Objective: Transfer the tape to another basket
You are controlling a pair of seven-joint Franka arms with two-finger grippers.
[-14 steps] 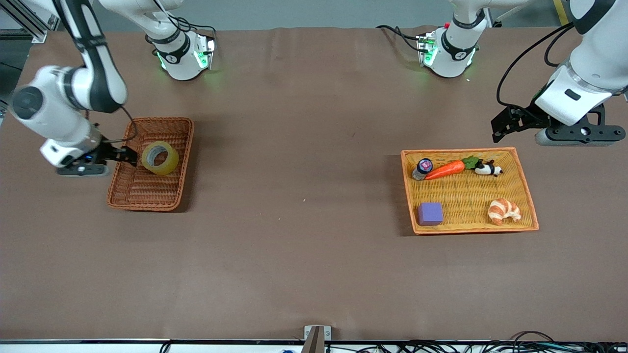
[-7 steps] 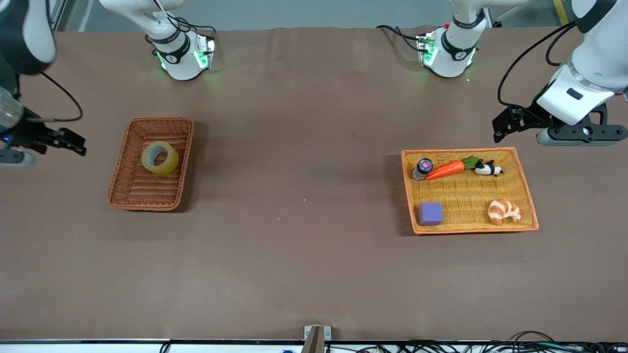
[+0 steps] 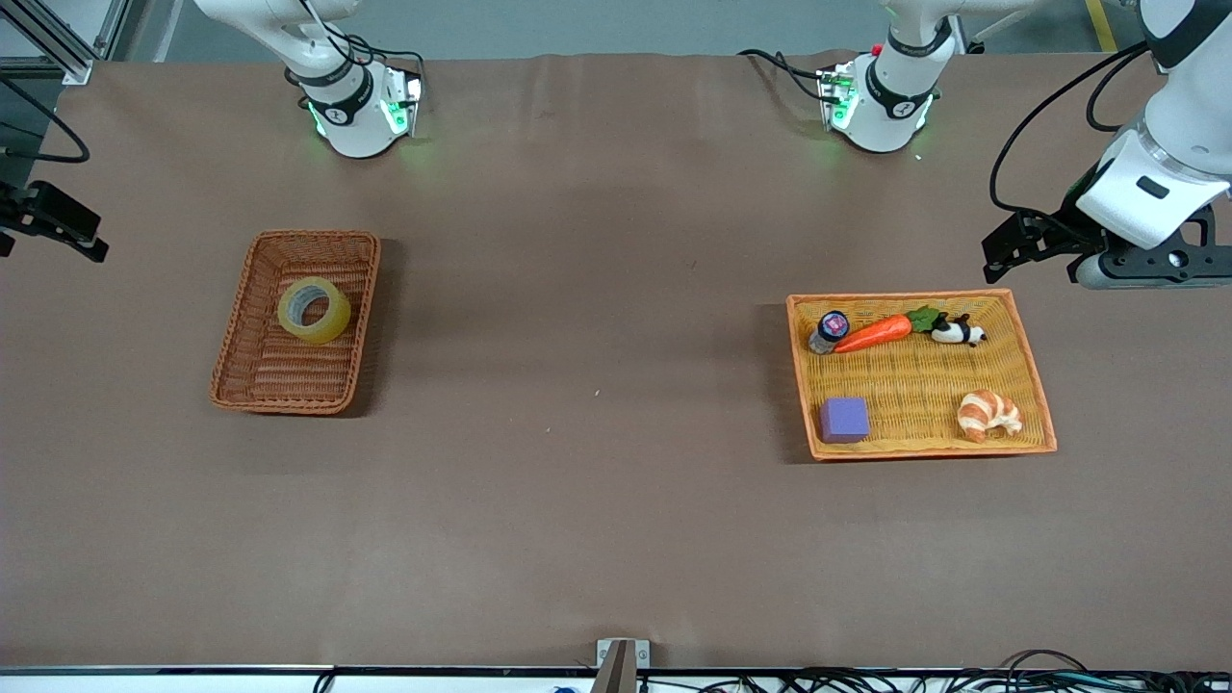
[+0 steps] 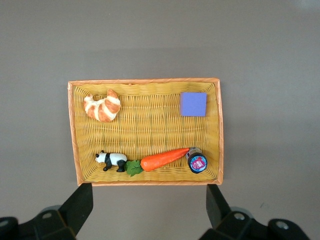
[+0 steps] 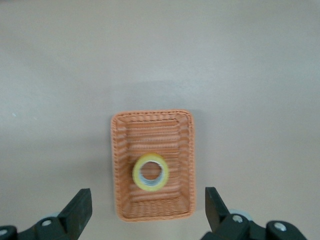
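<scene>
The yellowish tape roll (image 3: pixel 313 310) lies in the darker reddish-brown basket (image 3: pixel 292 404), leaning toward the end nearer the robots' bases. In the right wrist view the tape (image 5: pixel 150 172) rests inside the basket (image 5: pixel 116 165). My right gripper (image 3: pixel 56 226) is open and empty, up in the air over the table edge at the right arm's end, well apart from the basket; it shows open in its own view (image 5: pixel 147 212). My left gripper (image 3: pixel 1013 246) is open and empty, over bare table beside the orange-yellow tray (image 3: pixel 905 295); it shows open in its own view (image 4: pixel 148 205).
The orange-yellow tray (image 4: pixel 145 81) holds a carrot (image 3: pixel 874 333), a small jar (image 3: pixel 829 330), a panda figure (image 3: pixel 957 332), a purple block (image 3: pixel 844 420) and a croissant (image 3: pixel 988 414). Brown table lies between the basket and the tray.
My right gripper was at the tape in the basket, then drew back and rose toward the right arm's end of the table. The tape stays in the basket. My left gripper shifted slightly.
</scene>
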